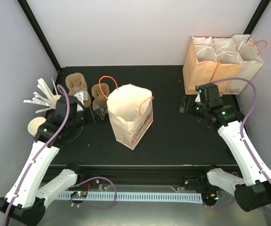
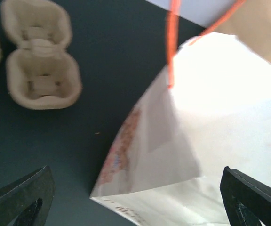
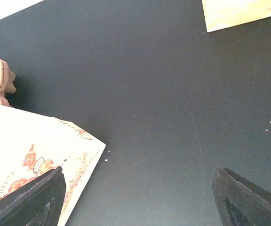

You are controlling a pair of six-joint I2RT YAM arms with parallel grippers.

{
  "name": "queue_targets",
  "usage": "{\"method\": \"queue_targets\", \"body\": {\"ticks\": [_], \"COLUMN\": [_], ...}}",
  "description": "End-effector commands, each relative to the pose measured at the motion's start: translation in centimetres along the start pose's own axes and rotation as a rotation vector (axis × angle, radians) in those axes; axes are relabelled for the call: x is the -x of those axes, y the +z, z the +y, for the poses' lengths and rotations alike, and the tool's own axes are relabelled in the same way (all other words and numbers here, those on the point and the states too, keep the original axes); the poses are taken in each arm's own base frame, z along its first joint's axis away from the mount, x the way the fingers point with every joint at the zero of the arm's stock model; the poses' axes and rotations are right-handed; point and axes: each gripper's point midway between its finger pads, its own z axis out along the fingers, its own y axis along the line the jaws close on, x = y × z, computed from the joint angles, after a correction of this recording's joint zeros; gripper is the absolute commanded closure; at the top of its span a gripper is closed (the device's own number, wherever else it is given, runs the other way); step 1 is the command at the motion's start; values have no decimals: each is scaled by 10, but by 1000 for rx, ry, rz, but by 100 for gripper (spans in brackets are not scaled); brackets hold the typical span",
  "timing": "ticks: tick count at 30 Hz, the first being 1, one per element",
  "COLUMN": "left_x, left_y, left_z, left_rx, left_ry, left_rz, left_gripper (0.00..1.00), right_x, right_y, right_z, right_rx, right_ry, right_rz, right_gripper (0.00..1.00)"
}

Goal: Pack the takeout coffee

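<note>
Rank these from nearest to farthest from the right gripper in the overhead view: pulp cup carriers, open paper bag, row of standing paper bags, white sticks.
1. Row of standing paper bags, just behind the right gripper.
2. Open paper bag, table centre.
3. Pulp cup carriers, back left.
4. White sticks, far left edge.

Top view: looked steeply down from above and behind the rig, far off, taking in the whole counter [image 1: 173, 141].
Left wrist view: hung close over the counter, facing the open paper bag [image 2: 211, 141] and a pulp cup carrier [image 2: 40, 59].
Right wrist view: looked down, close, on bare counter, the bag's printed side at lower left.
Shared: all three caught that bag.
</note>
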Motion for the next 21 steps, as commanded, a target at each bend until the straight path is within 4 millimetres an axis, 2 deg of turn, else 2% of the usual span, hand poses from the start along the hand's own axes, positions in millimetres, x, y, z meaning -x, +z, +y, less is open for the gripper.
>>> {"method": "queue_targets", "body": {"ticks": [1,2,6,10,17,21], "left_x": [14,15,16,15,12,15], "left_y": [-7,-4,18,40,56,61], "left_z": [-55,-56,-43,-32,-36,-36], "left_rx": [-294,-291,-192,-120,-114,-85], "left_ry": [71,87,137,159,172,185], "left_rz": [-28,-23,17,70,151,170], "left_gripper": [1,1,18,23,41,62], "right_x": [10,12,22,26,24,20], "right_y": [-14,-16,-28,-32,-39,-37], "right_z": [2,3,4,14,23,26], "right_rx": [-7,-8,-33,-28,-22,-3], "right_ry": [-31,-34,-13,-12,-27,-39], "right_rz": [-16,-19,-29,29,64,84], "right_gripper": [12,12,12,13,13,13]}}
